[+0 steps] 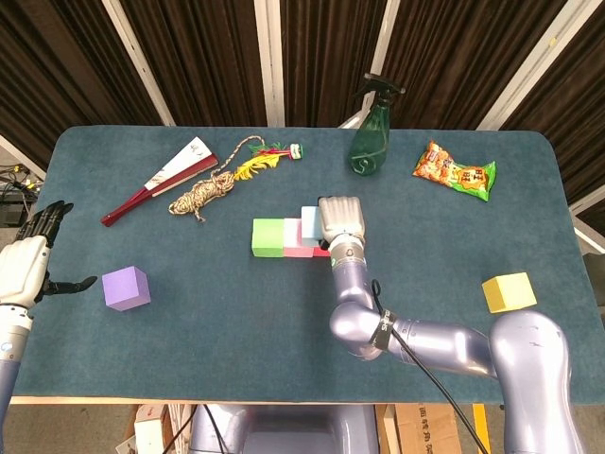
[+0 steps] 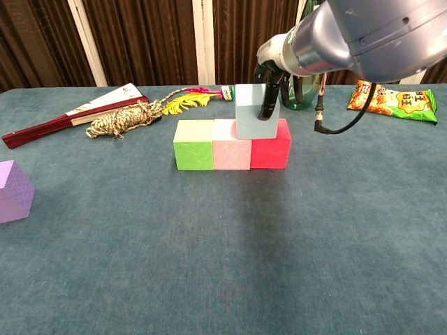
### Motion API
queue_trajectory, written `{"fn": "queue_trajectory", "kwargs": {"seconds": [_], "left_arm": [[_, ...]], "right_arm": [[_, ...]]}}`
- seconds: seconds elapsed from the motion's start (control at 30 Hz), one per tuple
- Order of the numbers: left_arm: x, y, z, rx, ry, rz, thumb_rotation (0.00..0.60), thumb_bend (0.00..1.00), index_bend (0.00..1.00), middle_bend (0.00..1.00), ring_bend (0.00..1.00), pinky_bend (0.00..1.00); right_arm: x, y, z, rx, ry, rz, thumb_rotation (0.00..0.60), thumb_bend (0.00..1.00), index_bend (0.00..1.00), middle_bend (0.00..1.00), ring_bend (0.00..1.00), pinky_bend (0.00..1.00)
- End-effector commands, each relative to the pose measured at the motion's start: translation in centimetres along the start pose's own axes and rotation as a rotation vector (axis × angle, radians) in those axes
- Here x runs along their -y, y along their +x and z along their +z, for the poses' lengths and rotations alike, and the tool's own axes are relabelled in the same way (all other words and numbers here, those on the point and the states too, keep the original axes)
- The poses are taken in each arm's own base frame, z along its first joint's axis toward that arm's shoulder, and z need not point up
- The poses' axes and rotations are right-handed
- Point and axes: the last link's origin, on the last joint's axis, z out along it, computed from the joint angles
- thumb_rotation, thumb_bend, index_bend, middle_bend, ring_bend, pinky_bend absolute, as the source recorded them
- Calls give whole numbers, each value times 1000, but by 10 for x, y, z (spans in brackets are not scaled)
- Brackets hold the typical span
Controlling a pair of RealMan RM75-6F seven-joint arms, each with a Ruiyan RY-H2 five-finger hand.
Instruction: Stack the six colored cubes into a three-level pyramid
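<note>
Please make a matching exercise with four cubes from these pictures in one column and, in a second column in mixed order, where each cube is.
Cubes:
1. green cube
2. light blue cube
3. purple cube
4. yellow cube

Places:
A. alone near the table's right edge
B. held by the right hand, above the row
C. left end of the row
D. alone near the left hand

Pairs: 1-C, 2-B, 3-D, 4-A

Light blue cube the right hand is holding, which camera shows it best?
The chest view: the light blue cube shows most of its front face, above the pink and red cubes. In the head view the right hand hides part of it.
</note>
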Motion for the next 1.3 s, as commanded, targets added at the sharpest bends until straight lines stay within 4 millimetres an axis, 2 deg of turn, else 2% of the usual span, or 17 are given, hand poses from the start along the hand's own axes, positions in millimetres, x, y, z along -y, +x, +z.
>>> {"fn": "queue_trajectory", "kwargs": {"seconds": [0.03, 0.6, 0.73, 0.97, 1.07, 1.3], "left_arm": [[0, 0, 0, 1, 0, 0, 600, 132, 0, 0, 8, 76], [0, -1, 0, 1, 0, 3, 600, 131, 0, 0, 8, 76], [1, 0, 0, 0, 2, 4, 600, 131, 0, 0, 8, 76], [0, 0, 0, 2, 3, 1, 600, 132, 0, 0, 8, 76], [0, 0, 0, 3, 1, 1, 600, 132, 0, 0, 8, 76], [0, 2, 0, -5, -2, -6, 600, 132, 0, 0, 8, 76]], "right_arm": [[-1, -1, 0, 2, -1, -2, 600, 301, 511, 469, 482, 521], [0, -6, -1, 18, 6, -9, 600, 301, 498, 468, 466, 520], [2, -7, -1, 23, 14, -19, 600, 301, 417, 424, 397, 491], [2, -10, -3, 41, 14, -19, 600, 301, 135, 207, 198, 380], [2, -11, -3, 50, 14, -16, 600, 301, 17, 144, 165, 359], [3, -10, -9, 46, 31, -2, 600, 301, 0, 67, 104, 302]]}}
